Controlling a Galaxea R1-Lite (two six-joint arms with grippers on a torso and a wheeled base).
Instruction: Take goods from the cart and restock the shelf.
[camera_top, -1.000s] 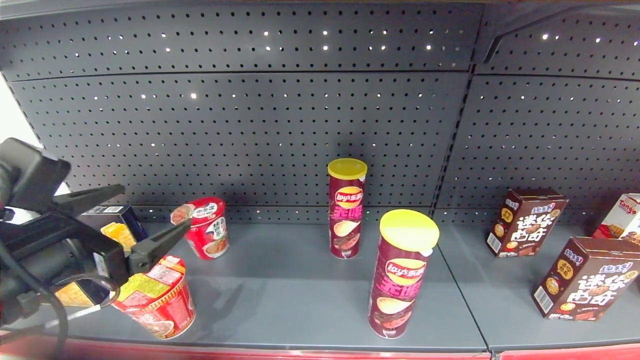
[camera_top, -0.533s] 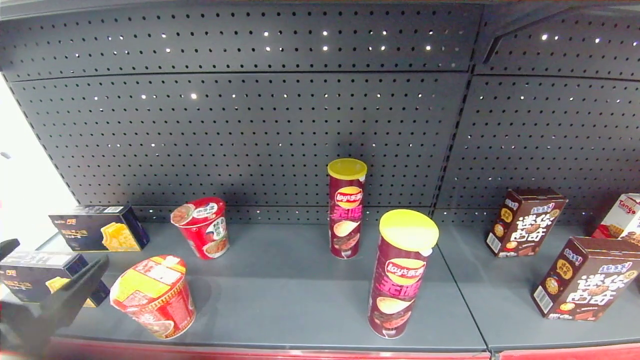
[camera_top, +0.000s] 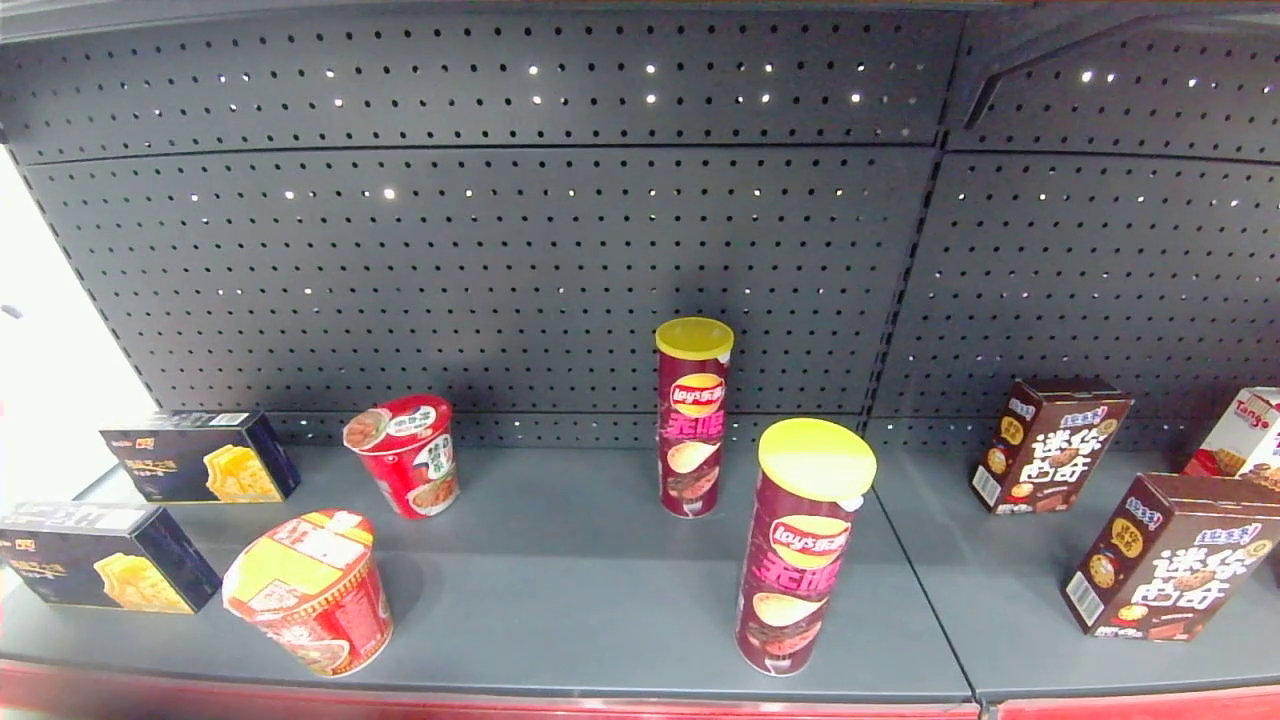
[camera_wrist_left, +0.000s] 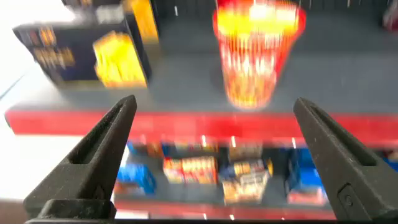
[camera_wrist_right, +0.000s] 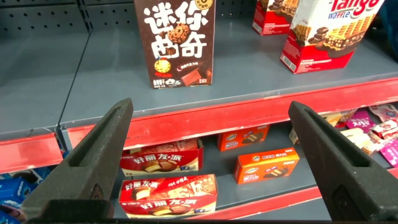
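Note:
My left gripper (camera_wrist_left: 214, 102) is open and holds nothing, in front of the shelf's red front edge (camera_wrist_left: 186, 124). Beyond its fingers stand a red noodle cup (camera_wrist_left: 258, 53) and a dark blue box (camera_wrist_left: 87, 53). In the head view the same cup (camera_top: 305, 590) and box (camera_top: 105, 555) sit at the front left of the grey shelf board (camera_top: 580, 570). My right gripper (camera_wrist_right: 210, 104) is open and holds nothing, facing a brown cookie box (camera_wrist_right: 177, 40) from in front of the shelf's edge.
A second noodle cup (camera_top: 405, 455), another blue box (camera_top: 200, 455), two chip cans (camera_top: 805, 545) (camera_top: 693, 415) and brown boxes (camera_top: 1050, 445) (camera_top: 1170, 555) stand on the shelf. A wafer box (camera_wrist_right: 326, 31) is at the right. The lower shelf holds red and orange boxes (camera_wrist_right: 168, 186).
My left arm, with its gripper open beside the front noodle cup, has drawn back down and to the left out of the head view, uncovering the front dark blue box. The goods have not moved.

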